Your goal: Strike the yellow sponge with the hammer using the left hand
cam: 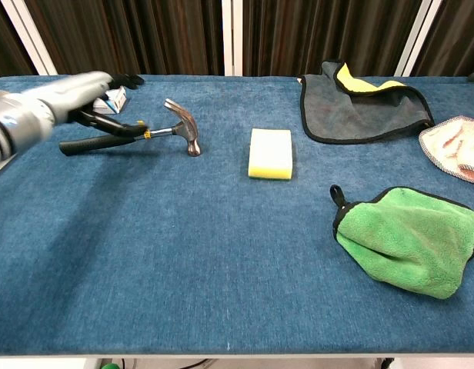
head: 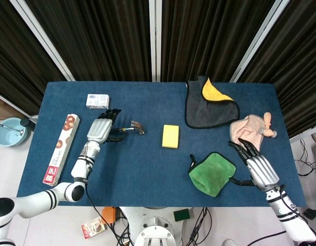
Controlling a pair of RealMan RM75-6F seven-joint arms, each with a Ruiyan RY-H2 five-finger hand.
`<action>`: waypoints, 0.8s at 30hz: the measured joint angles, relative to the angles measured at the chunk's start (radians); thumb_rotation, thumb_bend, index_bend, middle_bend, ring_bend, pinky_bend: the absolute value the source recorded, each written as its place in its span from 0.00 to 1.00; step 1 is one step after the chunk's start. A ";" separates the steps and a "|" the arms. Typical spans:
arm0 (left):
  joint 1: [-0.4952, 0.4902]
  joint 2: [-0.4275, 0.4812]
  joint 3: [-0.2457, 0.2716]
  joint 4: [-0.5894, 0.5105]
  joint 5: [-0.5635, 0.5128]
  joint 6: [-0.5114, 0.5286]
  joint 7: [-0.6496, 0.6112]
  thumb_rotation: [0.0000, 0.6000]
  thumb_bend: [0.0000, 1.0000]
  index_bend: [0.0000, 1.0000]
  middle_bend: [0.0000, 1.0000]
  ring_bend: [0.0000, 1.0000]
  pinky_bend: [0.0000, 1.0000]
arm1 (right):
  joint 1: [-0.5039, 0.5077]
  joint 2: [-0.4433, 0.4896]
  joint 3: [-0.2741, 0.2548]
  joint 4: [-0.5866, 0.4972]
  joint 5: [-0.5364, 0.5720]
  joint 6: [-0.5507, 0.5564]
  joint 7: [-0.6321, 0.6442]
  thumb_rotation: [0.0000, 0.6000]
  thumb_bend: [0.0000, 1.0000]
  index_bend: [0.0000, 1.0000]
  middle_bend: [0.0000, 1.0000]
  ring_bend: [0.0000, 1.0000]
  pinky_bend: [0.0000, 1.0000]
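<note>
The left hand (head: 100, 130) hovers over the hammer (cam: 137, 133) lying on the counter (cam: 183, 254), grip uncertain; head-heavy and rigid, it likely wants its black handle grasped before striking the soft yellow sponge (cam: 270, 153) nearby.

Bright, even overhead light with soft shadows; chest view blurs the near left hand (cam: 64, 96), otherwise sharp.
</note>
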 measured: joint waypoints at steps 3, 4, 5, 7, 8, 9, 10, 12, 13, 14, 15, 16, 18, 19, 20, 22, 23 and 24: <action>0.045 0.089 0.000 -0.080 -0.003 0.065 0.014 1.00 0.20 0.14 0.18 0.08 0.14 | -0.017 0.024 0.007 0.006 0.026 0.024 0.015 1.00 0.04 0.00 0.14 0.00 0.08; 0.067 0.127 0.002 -0.105 0.002 0.101 0.018 1.00 0.20 0.15 0.18 0.08 0.14 | -0.024 0.031 0.010 0.009 0.035 0.033 0.019 1.00 0.04 0.00 0.14 0.00 0.08; 0.085 0.154 0.004 -0.120 0.007 0.130 0.021 1.00 0.20 0.15 0.19 0.09 0.14 | -0.034 0.042 0.014 0.014 0.049 0.044 0.023 1.00 0.04 0.00 0.14 0.00 0.08; 0.132 0.219 0.014 -0.153 0.028 0.204 0.028 1.00 0.21 0.15 0.20 0.09 0.13 | -0.051 0.057 0.020 0.022 0.071 0.061 0.025 1.00 0.04 0.00 0.14 0.00 0.08; 0.155 0.246 0.021 -0.165 0.039 0.238 0.031 1.00 0.21 0.15 0.20 0.09 0.13 | -0.064 0.067 0.023 0.028 0.087 0.072 0.024 1.00 0.04 0.00 0.14 0.00 0.08; 0.179 0.273 0.028 -0.178 0.052 0.271 0.032 1.00 0.21 0.15 0.20 0.09 0.12 | -0.074 0.073 0.025 0.033 0.098 0.080 0.023 1.00 0.04 0.00 0.14 0.00 0.08; 0.212 0.305 0.039 -0.194 0.068 0.313 0.033 1.00 0.21 0.15 0.20 0.09 0.12 | -0.083 0.079 0.027 0.038 0.107 0.087 0.023 1.00 0.04 0.00 0.14 0.00 0.08; 0.264 0.349 0.058 -0.219 0.094 0.371 0.031 1.00 0.21 0.15 0.20 0.09 0.11 | -0.099 0.088 0.029 0.052 0.125 0.095 0.023 1.00 0.04 0.00 0.13 0.00 0.08; 0.298 0.373 0.074 -0.235 0.111 0.406 0.026 1.00 0.20 0.15 0.20 0.09 0.11 | -0.105 0.090 0.030 0.059 0.132 0.098 0.023 1.00 0.04 0.00 0.13 0.00 0.08; 0.322 0.389 0.085 -0.247 0.122 0.429 0.021 1.00 0.20 0.15 0.20 0.09 0.11 | -0.112 0.091 0.031 0.069 0.138 0.101 0.024 1.00 0.05 0.00 0.13 0.00 0.08; 0.345 0.402 0.097 -0.259 0.133 0.450 0.015 1.00 0.20 0.15 0.20 0.09 0.11 | -0.116 0.090 0.031 0.077 0.141 0.104 0.025 1.00 0.05 0.00 0.12 0.00 0.08; 0.375 0.414 0.113 -0.275 0.146 0.476 0.006 1.00 0.21 0.15 0.20 0.09 0.11 | -0.120 0.088 0.032 0.085 0.142 0.106 0.027 1.00 0.05 0.00 0.12 0.00 0.08; 0.417 0.429 0.136 -0.298 0.166 0.512 -0.012 1.00 0.20 0.15 0.20 0.09 0.11 | -0.128 0.080 0.032 0.108 0.143 0.110 0.040 1.00 0.05 0.00 0.12 0.00 0.07; 0.442 0.437 0.152 -0.313 0.180 0.533 -0.025 1.00 0.20 0.15 0.20 0.09 0.11 | -0.131 0.075 0.032 0.118 0.142 0.113 0.047 1.00 0.05 0.00 0.12 0.00 0.07; 0.459 0.442 0.165 -0.324 0.192 0.546 -0.036 1.00 0.20 0.15 0.20 0.09 0.11 | -0.135 0.067 0.032 0.133 0.139 0.118 0.057 1.00 0.05 0.00 0.11 0.00 0.07; 0.497 0.452 0.199 -0.350 0.220 0.562 -0.059 1.00 0.20 0.15 0.20 0.09 0.11 | -0.142 0.053 0.031 0.158 0.137 0.124 0.073 1.00 0.06 0.00 0.12 0.00 0.07; 0.510 0.456 0.213 -0.361 0.232 0.566 -0.066 1.00 0.20 0.15 0.20 0.09 0.11 | -0.147 0.044 0.030 0.174 0.136 0.126 0.083 1.00 0.06 0.00 0.12 0.00 0.07; 0.521 0.459 0.227 -0.370 0.244 0.569 -0.069 1.00 0.20 0.15 0.20 0.09 0.11 | -0.151 0.037 0.030 0.185 0.137 0.127 0.089 1.00 0.06 0.00 0.12 0.00 0.07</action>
